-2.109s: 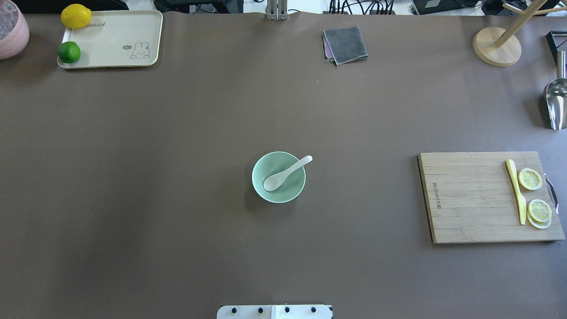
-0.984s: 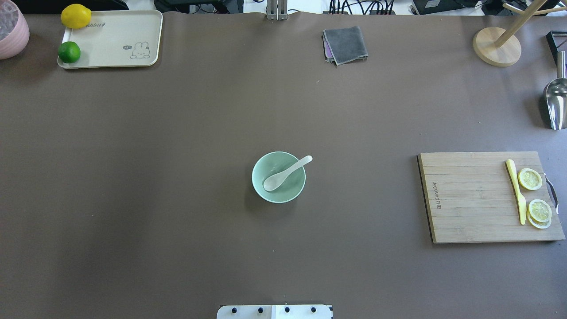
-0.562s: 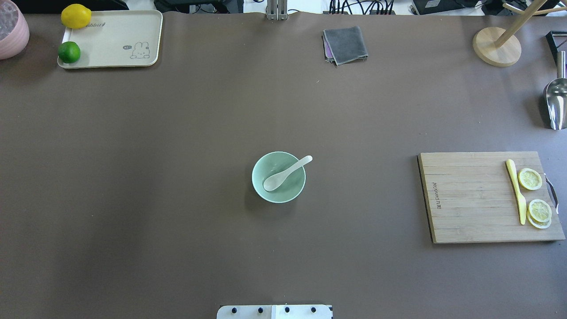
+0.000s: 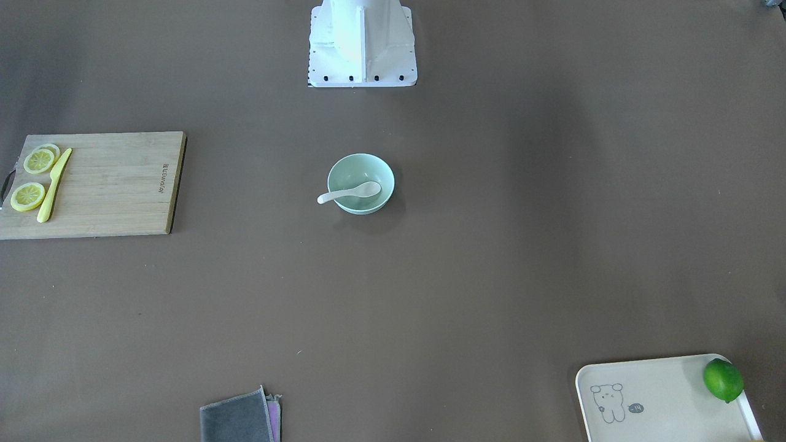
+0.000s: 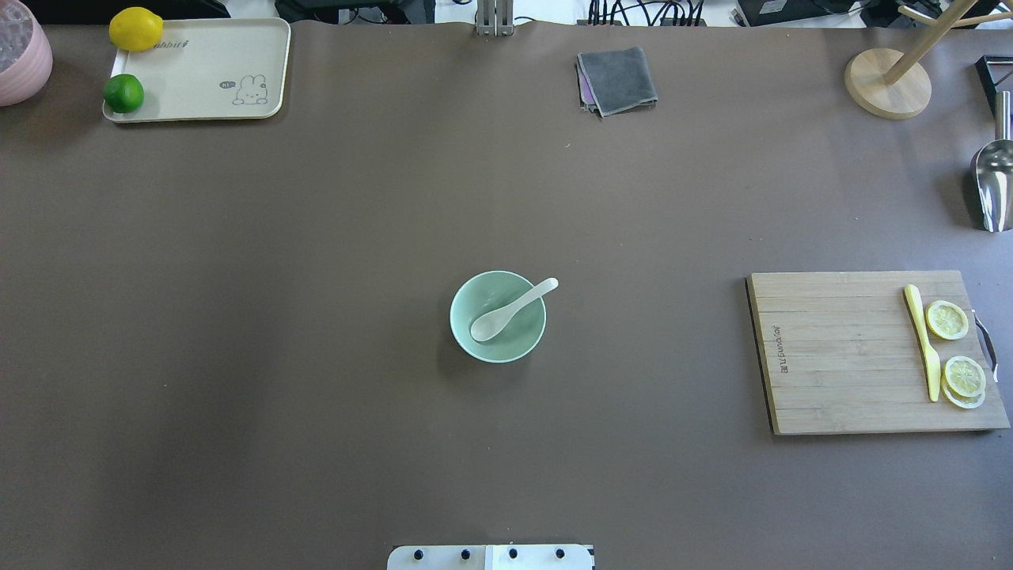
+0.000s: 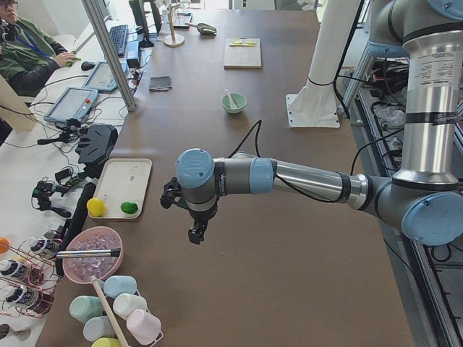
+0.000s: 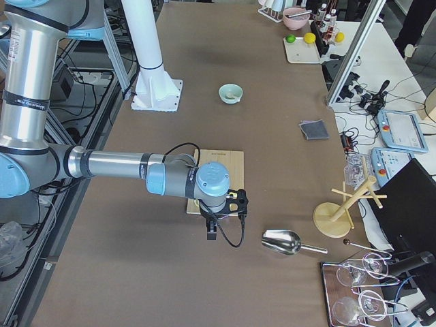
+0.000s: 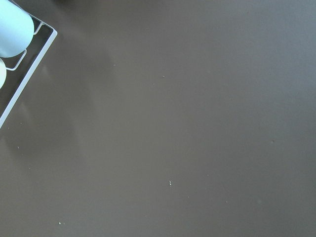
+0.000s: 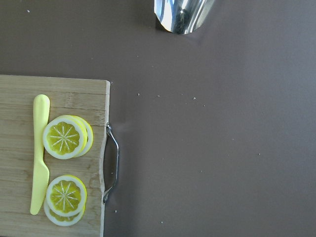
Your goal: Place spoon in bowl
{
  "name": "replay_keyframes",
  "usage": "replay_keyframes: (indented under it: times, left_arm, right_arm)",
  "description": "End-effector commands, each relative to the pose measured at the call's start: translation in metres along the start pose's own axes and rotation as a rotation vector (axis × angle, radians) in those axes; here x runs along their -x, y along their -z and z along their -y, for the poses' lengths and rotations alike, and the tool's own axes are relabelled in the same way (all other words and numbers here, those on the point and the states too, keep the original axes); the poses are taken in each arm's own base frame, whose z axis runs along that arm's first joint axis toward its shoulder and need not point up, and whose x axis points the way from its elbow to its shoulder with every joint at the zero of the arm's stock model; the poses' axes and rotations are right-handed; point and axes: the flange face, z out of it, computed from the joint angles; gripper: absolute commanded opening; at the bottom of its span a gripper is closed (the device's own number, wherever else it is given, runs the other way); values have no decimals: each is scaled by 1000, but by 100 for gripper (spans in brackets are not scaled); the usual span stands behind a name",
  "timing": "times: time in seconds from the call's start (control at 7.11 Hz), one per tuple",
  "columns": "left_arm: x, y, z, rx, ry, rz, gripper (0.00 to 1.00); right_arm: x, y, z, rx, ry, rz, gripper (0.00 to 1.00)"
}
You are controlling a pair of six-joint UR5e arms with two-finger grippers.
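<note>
The white spoon (image 5: 506, 310) lies in the mint-green bowl (image 5: 463, 336) at the table's middle, scoop down inside and handle resting over the far-right rim. Both also show in the front view, the spoon (image 4: 350, 193) in the bowl (image 4: 344, 166). Neither gripper shows in the overhead or front view. The left gripper (image 6: 194, 235) hangs over bare table near the left end, far from the bowl (image 6: 234, 103). The right gripper (image 7: 210, 236) hangs by the cutting board's end, far from the bowl (image 7: 230, 91). I cannot tell whether either is open or shut.
A wooden cutting board (image 5: 839, 356) with lemon slices (image 5: 946, 320) and a yellow knife (image 5: 922, 340) lies at the right. A cream tray (image 5: 214, 63) with a lemon and a lime is far left. A grey cloth (image 5: 617, 79), wooden stand (image 5: 886, 83) and metal scoop (image 5: 993, 182) lie along the far and right edges.
</note>
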Motion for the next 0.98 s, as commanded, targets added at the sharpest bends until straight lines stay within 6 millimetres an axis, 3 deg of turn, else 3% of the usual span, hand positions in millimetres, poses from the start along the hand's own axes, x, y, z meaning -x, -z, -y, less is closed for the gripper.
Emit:
replay_keyframes:
  times: [0.0, 0.84]
  left_arm:
    - [0, 0, 0, 1, -1, 0, 98]
    - [0, -1, 0, 2, 2, -1, 98]
  right_arm:
    - [1, 1, 0, -1, 2, 2, 100]
    - [3, 1, 1, -6, 6, 21, 100]
